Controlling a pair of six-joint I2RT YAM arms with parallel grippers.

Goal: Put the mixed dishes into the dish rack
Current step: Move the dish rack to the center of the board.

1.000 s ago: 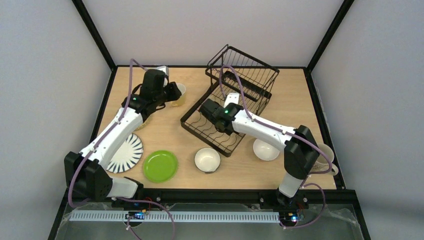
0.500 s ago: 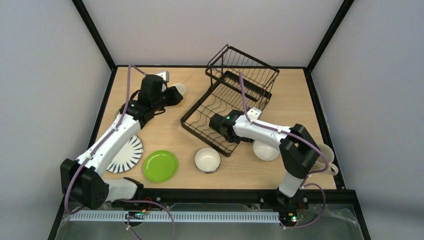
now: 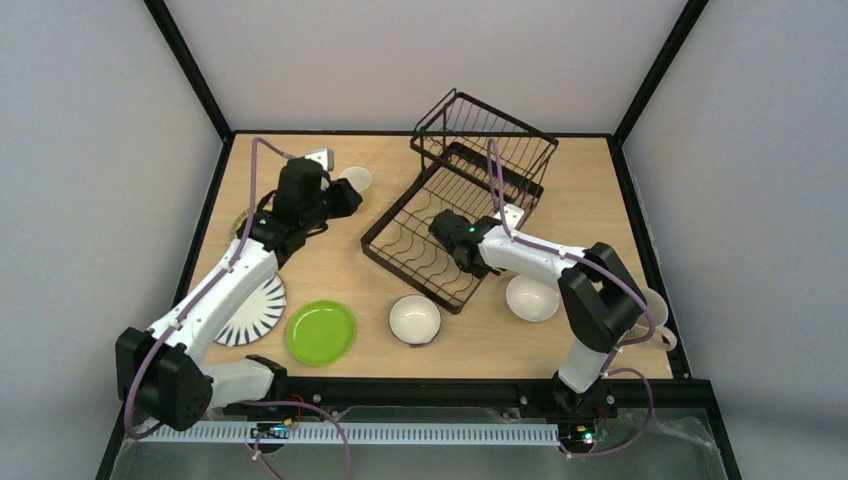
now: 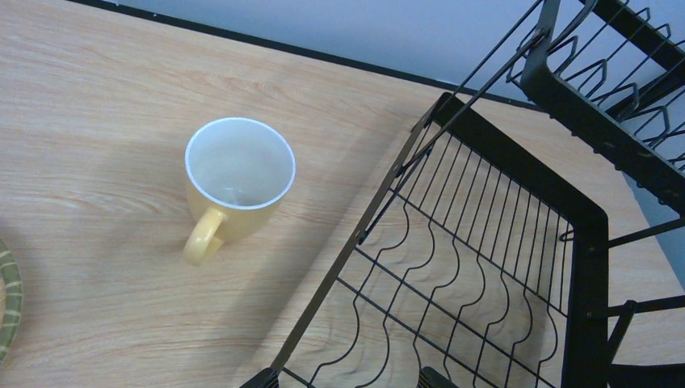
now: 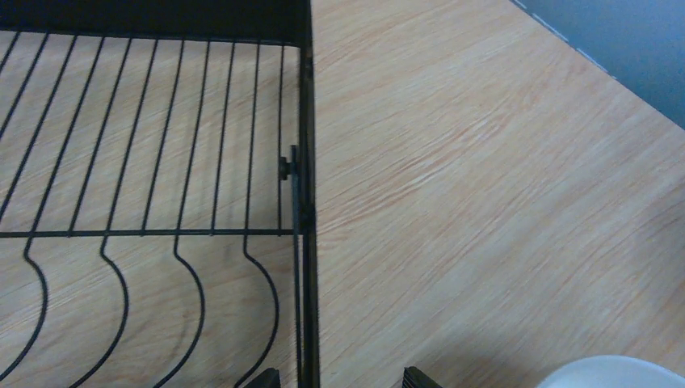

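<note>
**Left jaws.** Wide open, holding nothing. Only the two dark fingertips (image 4: 262,380) show at the bottom of the left wrist view, well apart, with the corner of the dish rack (image 4: 485,242) beneath the gap. The pale yellow mug (image 4: 238,182) stands upright on the surface (image 4: 97,121), ahead of the jaws and to their left. It is apart from them, its mouth is up, and its handle points back toward the jaws. It stands just beside the rack's outer rail without touching it. The rim of the tan woven-look plate (image 4: 6,307) shows further left.

**Right jaws.** Open, gripping nothing. The fingertips (image 5: 258,378) stand apart, and the rack's black side rail (image 5: 305,162) runs between them at a lower level. The slotted wire base lies to the left of the jaws and bare surface to their right. The rim of a white bowl (image 5: 606,372) shows at the near right.

**Wider scene, overhead view.** The dish rack (image 3: 450,215) sits askew on the surface, with its taller basket section at the far end, beyond the right jaws. On the surface outside the rack:
- the second white-inside bowl (image 3: 414,319), nearer the arm bases than the right jaws
- the lime green plate (image 3: 321,332), to the left of that bowl
- the black-striped white plate (image 3: 255,305), partly under the left arm

I cannot tell the outside colour of either bowl.
</note>
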